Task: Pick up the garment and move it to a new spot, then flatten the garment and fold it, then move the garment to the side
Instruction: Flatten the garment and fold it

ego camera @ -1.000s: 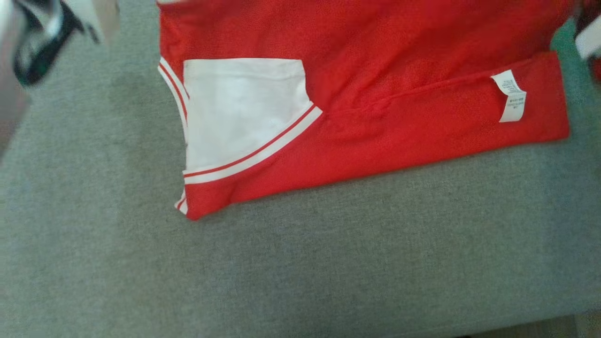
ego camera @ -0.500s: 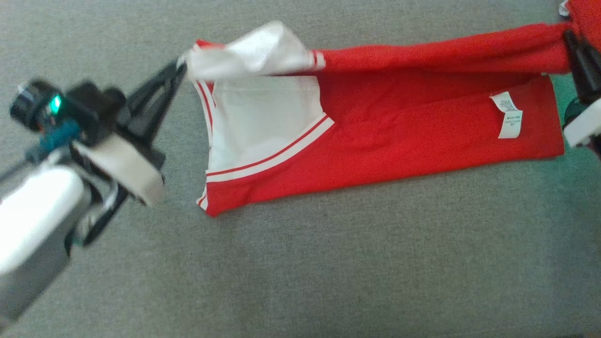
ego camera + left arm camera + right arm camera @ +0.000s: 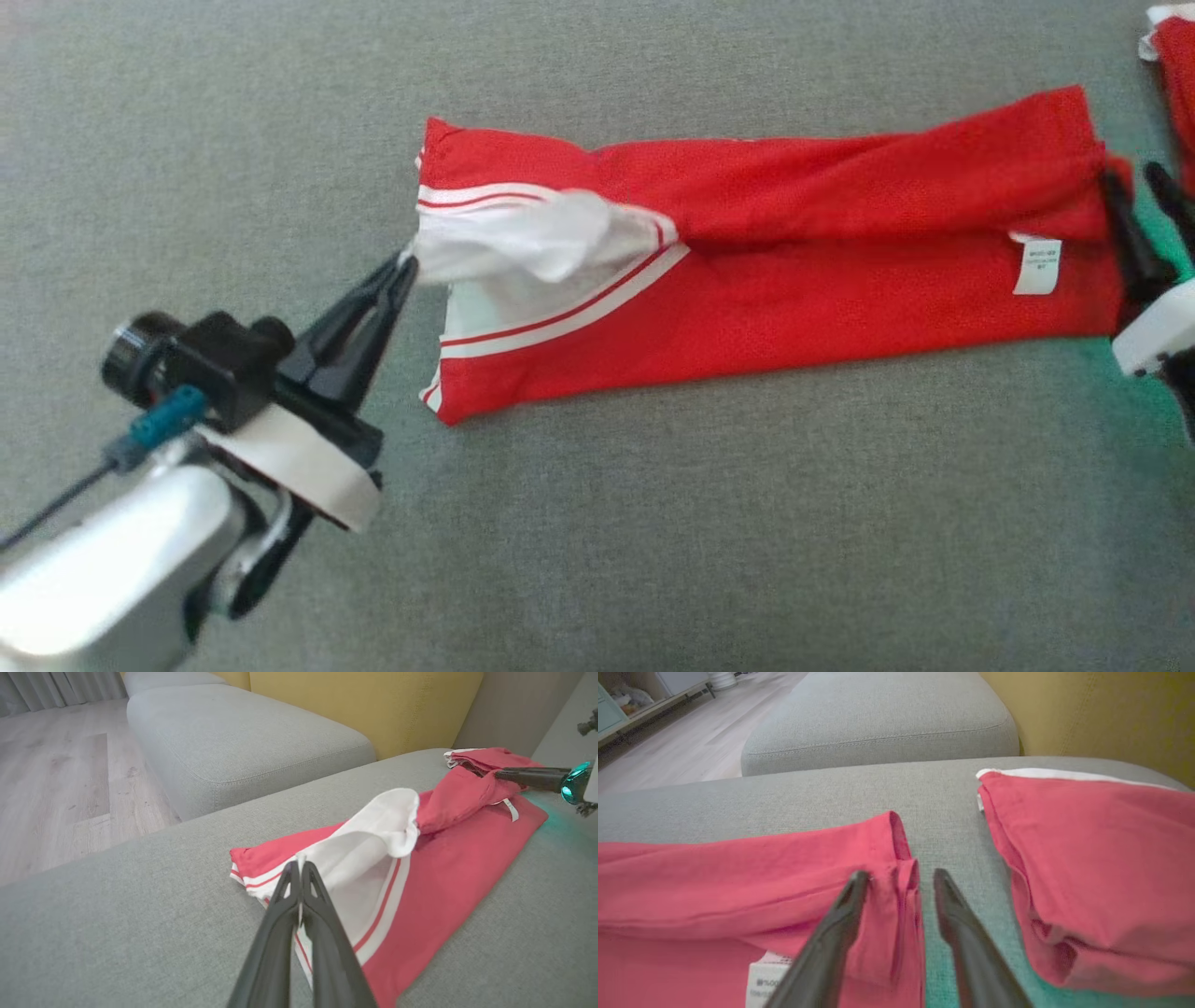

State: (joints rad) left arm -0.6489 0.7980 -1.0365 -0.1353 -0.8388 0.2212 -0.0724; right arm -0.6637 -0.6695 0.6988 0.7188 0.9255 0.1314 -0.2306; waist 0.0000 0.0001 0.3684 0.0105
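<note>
Your garment (image 3: 794,280) lies on the grey sofa cushion (image 3: 653,523), folded lengthwise into a long red band with its upper layer rolled over the lower one. At one end of it you see a white panel (image 3: 532,243) edged with white trim that carries a thin red stripe; that panel is bunched and lifted off the layer under it. Near the garment's other end a small white care label (image 3: 1043,265) sits flat on the red cloth. Your left tool (image 3: 403,266) is clenched on the edge of the white panel, fingers pressed together. Your right tool (image 3: 901,873) stands at the label end with its jaws apart, a raised fold of the red hem between them, unpinched. Just beyond that end of the garment rests a second red garment (image 3: 1087,858), apart from it. Behind the garment rises a yellow backrest (image 3: 364,704).
</note>
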